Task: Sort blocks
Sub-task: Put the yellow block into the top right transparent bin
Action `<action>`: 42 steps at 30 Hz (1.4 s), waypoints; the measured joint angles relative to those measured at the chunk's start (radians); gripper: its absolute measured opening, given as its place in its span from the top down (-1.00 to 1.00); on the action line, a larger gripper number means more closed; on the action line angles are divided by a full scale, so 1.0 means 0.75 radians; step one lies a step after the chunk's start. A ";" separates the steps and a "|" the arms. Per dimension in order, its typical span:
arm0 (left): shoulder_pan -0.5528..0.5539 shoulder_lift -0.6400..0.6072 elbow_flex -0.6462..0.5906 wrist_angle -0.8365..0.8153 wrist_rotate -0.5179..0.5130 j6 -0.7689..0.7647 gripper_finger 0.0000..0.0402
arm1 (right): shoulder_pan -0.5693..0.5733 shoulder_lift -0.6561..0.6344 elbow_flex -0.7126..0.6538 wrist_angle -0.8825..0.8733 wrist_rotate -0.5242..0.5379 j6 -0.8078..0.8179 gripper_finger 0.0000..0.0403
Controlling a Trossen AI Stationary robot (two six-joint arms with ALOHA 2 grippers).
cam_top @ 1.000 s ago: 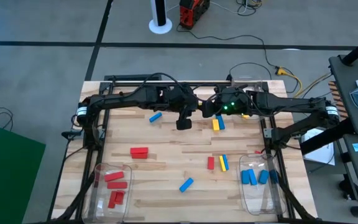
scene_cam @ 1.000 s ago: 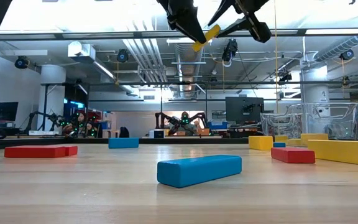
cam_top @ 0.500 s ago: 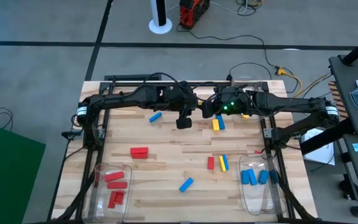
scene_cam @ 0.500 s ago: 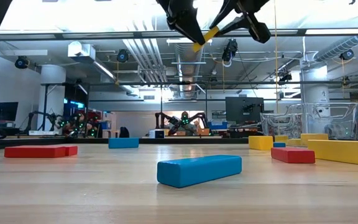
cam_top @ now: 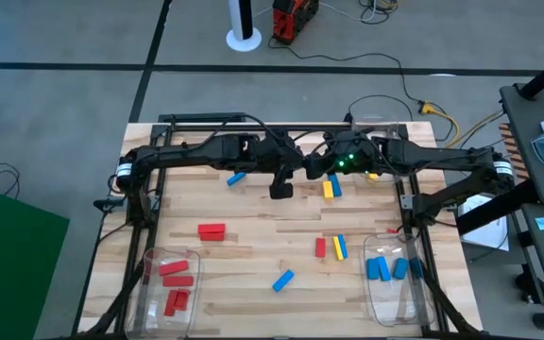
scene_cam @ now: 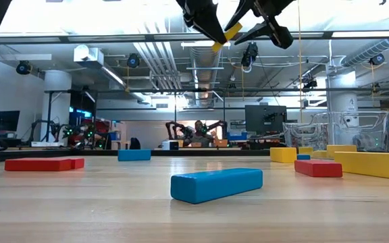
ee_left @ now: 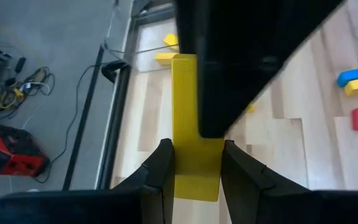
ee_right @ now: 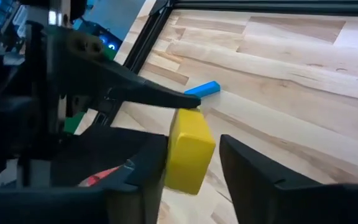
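Observation:
A yellow block (scene_cam: pixel 225 34) hangs high above the table's far middle, between my two grippers. My left gripper (ee_left: pixel 196 155) is shut on one end of it. My right gripper (ee_right: pixel 193 146) faces it from the right and is open. Its fingers stand on either side of the block's other end (ee_right: pixel 188 158), with a small gap showing beside one finger. In the high view the two grippers (cam_top: pixel 281 184) (cam_top: pixel 314 168) meet tip to tip. Other blocks lie loose on the table. My left gripper pinches the yellow block's two long sides near one end (ee_left: pixel 185 174) between its two fingers. The block runs along the fingers and sticks out past their tips. It is lifted clear, tilted, with its free end higher and toward my right gripper.
A clear bin (cam_top: pixel 170 283) at the near left holds red blocks; another (cam_top: pixel 392 274) at the near right holds blue ones. Loose blocks: blue (cam_top: pixel 236 177), red (cam_top: pixel 212 231), blue (cam_top: pixel 282 280), a red-yellow-blue group (cam_top: pixel 331 247), yellow and blue (cam_top: pixel 331 188).
My left gripper has carried the yellow block a little up and toward my right gripper, so the block's free end now sits deeper between the right fingers.

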 joint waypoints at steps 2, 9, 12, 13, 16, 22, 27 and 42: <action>0.000 0.000 0.000 0.000 -0.003 0.004 0.60 | 0.000 0.001 0.000 0.000 -0.007 -0.010 0.32; -0.003 0.000 0.000 0.000 -0.020 0.005 0.60 | 0.000 -0.001 0.001 0.010 -0.011 -0.028 0.70; -0.003 0.000 0.000 0.000 -0.020 0.005 0.60 | 0.000 -0.002 0.001 0.009 -0.014 -0.036 0.72; -0.003 0.000 0.000 -0.001 -0.018 0.004 0.60 | 0.000 -0.002 0.001 0.005 -0.023 -0.043 0.72; -0.003 0.000 0.000 -0.002 -0.016 -0.009 0.58 | 0.000 -0.002 0.001 0.003 -0.033 -0.046 0.72; -0.004 -0.003 0.000 -0.005 -0.067 -0.077 0.36 | -0.003 -0.005 0.001 -0.004 -0.030 -0.064 0.73; -0.003 -0.008 0.000 -0.050 -0.086 -0.076 0.15 | -0.048 -0.011 0.010 -0.120 -0.050 -0.087 0.73; 0.000 -0.008 0.000 -0.185 -0.092 -0.106 0.04 | -0.397 -0.014 0.221 -1.069 0.017 -0.229 0.73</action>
